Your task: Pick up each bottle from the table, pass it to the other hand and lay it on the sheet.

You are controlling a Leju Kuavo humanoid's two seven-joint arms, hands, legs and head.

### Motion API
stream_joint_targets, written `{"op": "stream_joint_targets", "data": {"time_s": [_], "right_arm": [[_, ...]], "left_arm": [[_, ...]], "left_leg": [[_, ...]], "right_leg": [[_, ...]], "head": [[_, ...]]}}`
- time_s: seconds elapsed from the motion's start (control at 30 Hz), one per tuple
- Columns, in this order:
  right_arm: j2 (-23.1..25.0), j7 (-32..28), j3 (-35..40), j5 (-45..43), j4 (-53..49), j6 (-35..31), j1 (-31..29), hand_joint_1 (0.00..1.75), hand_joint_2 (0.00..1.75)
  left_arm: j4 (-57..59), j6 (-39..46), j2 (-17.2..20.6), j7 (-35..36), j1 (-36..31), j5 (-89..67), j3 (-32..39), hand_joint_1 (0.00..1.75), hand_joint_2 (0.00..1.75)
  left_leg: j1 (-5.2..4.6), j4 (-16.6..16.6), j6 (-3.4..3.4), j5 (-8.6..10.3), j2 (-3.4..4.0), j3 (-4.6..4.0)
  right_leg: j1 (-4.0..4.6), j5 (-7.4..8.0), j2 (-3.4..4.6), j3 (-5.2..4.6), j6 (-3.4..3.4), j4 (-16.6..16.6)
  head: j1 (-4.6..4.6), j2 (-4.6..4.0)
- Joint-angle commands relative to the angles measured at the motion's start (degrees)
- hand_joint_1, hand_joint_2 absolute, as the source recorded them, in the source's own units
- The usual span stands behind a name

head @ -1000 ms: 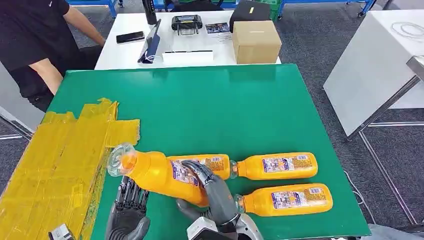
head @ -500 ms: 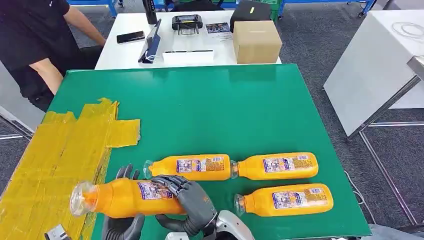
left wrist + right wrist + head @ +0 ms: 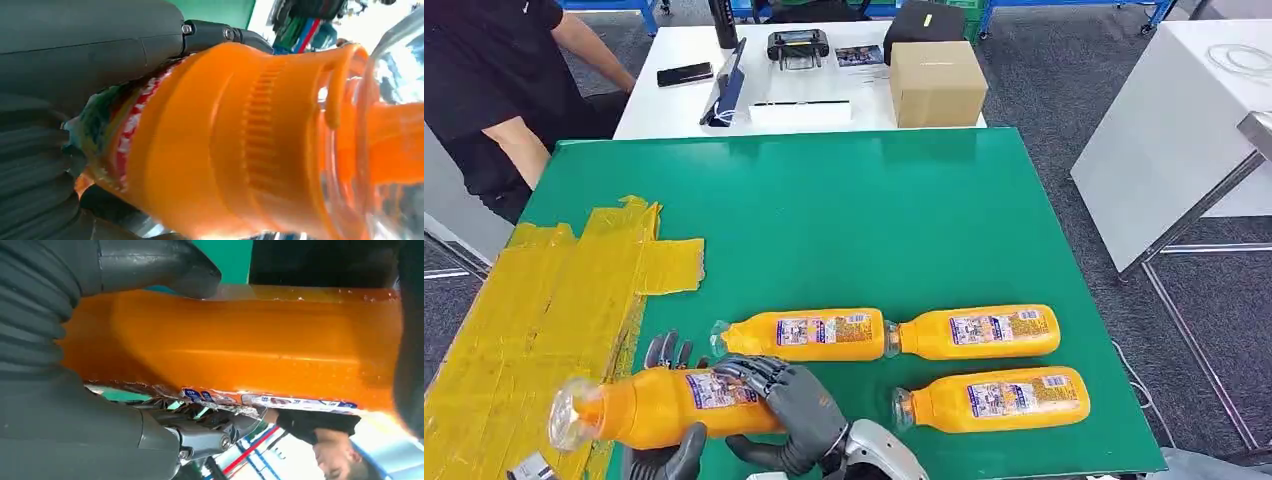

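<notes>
An orange bottle (image 3: 659, 405) hangs level above the table's front left, its clear cap end (image 3: 574, 425) over the edge of the yellow sheet (image 3: 534, 320). My right hand (image 3: 789, 405) grips its base end. My left hand (image 3: 664, 455) is open beneath the middle, fingers (image 3: 669, 350) showing behind the bottle. In the left wrist view the bottle (image 3: 240, 140) lies against my left hand (image 3: 60, 125), and in the right wrist view the bottle (image 3: 240, 340) is clasped in my right hand (image 3: 75, 365). Three more orange bottles (image 3: 804, 335) (image 3: 974, 332) (image 3: 994, 398) lie on the green table (image 3: 854, 220).
A person in black (image 3: 494, 90) stands at the far left corner. Behind the green table is a white table with a cardboard box (image 3: 936, 82), a phone (image 3: 684, 74) and a controller (image 3: 797, 45). Another white table (image 3: 1184, 130) stands to the right.
The held bottle has swung down and to the left, from tilted to level, its cap now over the sheet's edge. My left hand has stayed open beneath it.
</notes>
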Motion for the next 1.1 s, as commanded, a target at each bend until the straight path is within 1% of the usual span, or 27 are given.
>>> {"op": "stream_joint_targets", "data": {"time_s": [0.03,0.17,0.23,0.27,0.3,0.47,0.57,0.6,0.63,0.77,0.8,0.83,0.87,0.9,0.97,1.03,1.07,1.1], "right_arm": [[5.00,-0.98,7.43,0.76,9.91,1.43,2.28,1.75,1.75],[4.81,-0.32,6.35,0.55,8.80,0.35,2.78,1.75,1.75],[4.52,-0.07,5.88,0.50,7.73,0.16,2.81,1.75,1.75],[4.55,0.20,5.46,0.49,7.19,0.02,2.82,1.75,1.75],[4.58,0.29,5.23,0.51,6.86,0.00,2.81,1.75,1.75],[4.83,1.15,3.54,0.65,5.85,-0.78,2.72,1.75,1.75],[4.99,2.29,0.58,1.06,3.21,-2.45,2.90,1.75,1.75],[5.05,2.98,-0.42,1.38,2.29,-2.71,2.92,1.54,1.75],[5.08,4.20,-1.82,2.58,0.62,-2.54,2.57,0.52,1.75],[5.15,4.78,-2.75,3.03,-0.27,-1.59,2.15,0.52,1.75],[5.31,4.85,-3.04,3.34,-0.35,-1.67,2.16,0.00,1.75],[5.03,5.89,-3.84,4.41,-1.12,-3.24,1.33,0.00,1.75],[4.96,7.25,-4.86,4.79,-1.77,-4.02,0.39,0.00,0.00],[4.76,7.54,-5.59,4.58,-2.85,-4.06,-0.54,0.00,0.00],[4.69,10.40,-7.88,4.46,-4.41,-3.53,-2.93,0.00,0.00],[4.36,12.78,-9.76,4.65,-4.61,-2.51,-5.09,0.00,0.00],[3.33,14.95,-10.00,5.16,-3.83,-1.10,-6.67,0.00,1.75],[2.46,15.98,-10.64,4.97,-2.38,-0.27,-8.18,0.00,1.75]], "left_arm": [[3.11,1.97,0.31,-0.59,-2.24,0.77,0.36,1.75,1.75],[2.56,1.57,0.31,-1.85,-1.80,2.11,0.48,1.75,1.75],[2.22,2.01,0.31,-2.17,-1.66,1.89,0.36,1.75,1.75],[2.12,2.06,0.31,-2.26,-1.63,1.80,0.42,1.75,1.75],[2.07,2.18,0.31,-2.34,-1.66,1.69,0.38,1.75,1.75],[1.53,2.81,0.31,-3.19,-1.74,0.64,0.44,1.75,1.75],[0.56,3.62,0.31,-4.19,-1.97,-0.94,0.90,1.75,1.75],[0.18,3.89,0.31,-4.25,-2.03,-1.54,1.04,1.75,1.75],[-0.52,4.01,0.31,-4.37,-2.10,-2.51,1.31,1.75,1.75],[-0.92,3.96,0.31,-4.08,-2.27,-2.80,1.61,1.75,1.75],[-1.25,4.92,0.31,-4.76,-2.21,-4.02,1.83,1.75,1.75],[-2.14,6.55,0.31,-5.60,-2.45,-6.18,1.88,1.75,1.75],[-3.12,8.46,0.31,-6.44,-2.78,-8.91,2.54,1.75,1.75],[-3.92,9.59,0.31,-6.72,-3.09,-10.97,3.16,1.75,1.75],[-5.93,14.56,0.31,-8.76,-4.23,-18.69,5.49,1.75,1.75],[-7.51,21.11,0.31,-10.57,-5.72,-25.65,8.29,1.75,1.75],[-7.97,24.75,0.31,-11.32,-6.48,-29.93,10.06,1.75,1.75],[-7.93,27.70,0.31,-11.66,-7.54,-32.79,11.63,1.75,1.75]], "left_leg": [[0.08,-0.09,-0.06,0.00,-0.14,0.11],[0.08,-0.09,-0.04,0.00,-0.10,0.09],[0.04,-0.07,-0.03,0.00,-0.26,0.10],[0.18,-0.06,-0.06,-0.04,-0.39,0.14],[0.09,-0.05,-0.03,0.00,-0.15,0.01],[0.06,-0.03,-0.03,0.01,-0.16,-0.05],[0.05,-0.02,-0.03,0.00,-0.12,-0.07],[0.10,-0.01,-0.05,-0.01,-0.20,-0.04],[0.10,0.00,-0.05,-0.02,-0.21,-0.06],[0.10,0.04,-0.05,-0.02,-0.17,-0.09],[0.04,0.01,-0.03,0.00,-0.11,-0.10],[0.04,0.01,-0.03,0.00,-0.09,-0.09],[0.09,0.04,-0.04,-0.03,-0.14,-0.07],[0.07,0.04,-0.03,-0.01,-0.08,-0.12],[0.09,0.11,-0.04,-0.01,-0.10,-0.17],[0.05,0.08,-0.03,0.03,-0.05,-0.20],[0.09,0.10,-0.05,0.03,-0.03,-0.19],[0.05,0.05,-0.03,0.05,-0.01,-0.18]], "right_leg": [[0.08,-0.02,-0.12,0.17,-0.08,-0.13],[0.08,-0.01,-0.10,0.11,-0.06,-0.14],[0.03,-0.07,-0.28,0.15,-0.05,-0.11],[0.16,-0.09,-0.38,0.29,-0.11,-0.22],[0.08,-0.03,-0.17,0.03,-0.07,-0.12],[0.03,-0.04,-0.17,-0.01,-0.06,-0.06],[0.03,-0.03,-0.14,-0.05,-0.06,-0.04],[0.08,-0.05,-0.21,0.02,-0.09,-0.07],[0.08,-0.06,-0.22,0.01,-0.10,-0.06],[0.09,-0.05,-0.18,-0.03,-0.09,-0.03],[0.03,-0.04,-0.13,-0.07,-0.05,-0.01],[0.04,-0.03,-0.10,-0.07,-0.05,-0.01],[0.09,-0.04,-0.14,-0.01,-0.08,-0.03],[0.07,-0.02,-0.09,-0.08,-0.06,0.00],[0.09,-0.02,-0.10,-0.12,-0.07,0.05],[0.04,0.01,-0.06,-0.18,-0.05,0.07],[0.09,0.03,-0.04,-0.15,-0.08,0.06],[0.04,0.04,-0.02,-0.15,-0.05,0.03]], "head": [[0.00,0.00],[-0.09,0.00],[0.00,0.00],[0.00,0.00],[-0.02,0.00],[0.00,0.00],[0.00,0.00],[-0.02,0.00],[0.00,0.00],[-0.02,0.00],[0.00,0.00],[0.00,0.00],[-0.02,0.00],[0.02,0.00],[0.00,0.00],[0.00,0.00],[-0.02,0.00],[0.00,0.00]]}}
